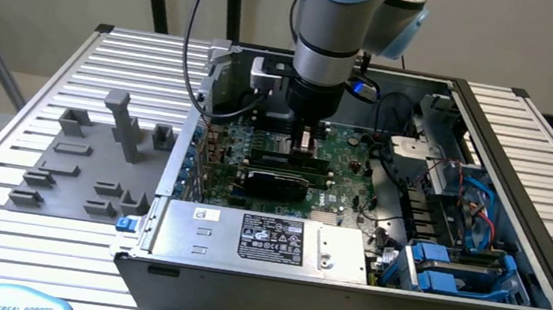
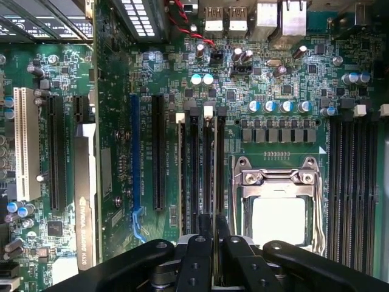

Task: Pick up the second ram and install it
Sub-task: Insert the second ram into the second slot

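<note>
My gripper (image 1: 304, 144) reaches down into the open computer case, just above the green motherboard (image 1: 345, 171). In the wrist view its two black fingers (image 2: 204, 234) stand close together, shut on the second ram (image 2: 214, 182). The ram shows edge-on as a thin pale line. It runs along one slot in the bank of dark memory slots (image 2: 194, 170) beside the processor socket (image 2: 278, 207). White latches (image 2: 208, 112) sit at the far end of those slots. How deep the stick sits in its slot is hidden by the edge-on angle.
The grey fixture plate (image 1: 80, 169) with its blocks lies at the exterior view's left of the case. A power supply (image 1: 268, 239) spans the case front, with blue drive bays (image 1: 449, 270) and cables at the exterior view's right. A graphics card (image 2: 85, 201) stands near the slots.
</note>
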Robot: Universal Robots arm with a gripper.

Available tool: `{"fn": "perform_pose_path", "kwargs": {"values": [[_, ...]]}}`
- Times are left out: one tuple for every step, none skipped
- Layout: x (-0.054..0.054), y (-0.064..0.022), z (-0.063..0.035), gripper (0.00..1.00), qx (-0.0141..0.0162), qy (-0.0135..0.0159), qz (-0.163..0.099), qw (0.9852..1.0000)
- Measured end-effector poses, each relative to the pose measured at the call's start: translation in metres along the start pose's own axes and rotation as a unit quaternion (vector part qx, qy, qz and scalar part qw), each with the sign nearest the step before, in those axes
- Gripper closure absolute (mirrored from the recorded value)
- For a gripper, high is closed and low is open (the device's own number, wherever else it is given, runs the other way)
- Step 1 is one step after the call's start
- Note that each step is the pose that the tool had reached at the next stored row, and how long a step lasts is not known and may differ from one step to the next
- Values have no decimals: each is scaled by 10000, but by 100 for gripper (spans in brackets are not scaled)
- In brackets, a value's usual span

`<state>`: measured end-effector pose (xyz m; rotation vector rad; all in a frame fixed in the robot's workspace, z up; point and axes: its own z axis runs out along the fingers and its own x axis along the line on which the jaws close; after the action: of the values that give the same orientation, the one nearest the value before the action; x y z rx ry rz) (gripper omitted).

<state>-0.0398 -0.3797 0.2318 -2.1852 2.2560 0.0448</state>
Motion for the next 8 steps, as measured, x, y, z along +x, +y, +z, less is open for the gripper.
{"fn": "perform_pose_path", "kwargs": {"values": [[0,0,1,87,0,0,-14,10000],[1,0,1,87,0,0,-33,10000],[1,-1,1,87,-1,0,-53,10000],[2,-1,2,87,-1,0,-72,10000],[2,-1,3,87,-2,1,-90,10000],[3,-1,4,87,-2,1,-106,9999],[5,-2,5,87,-2,0,-115,9999],[6,-2,6,87,-2,1,-119,9999]]}}
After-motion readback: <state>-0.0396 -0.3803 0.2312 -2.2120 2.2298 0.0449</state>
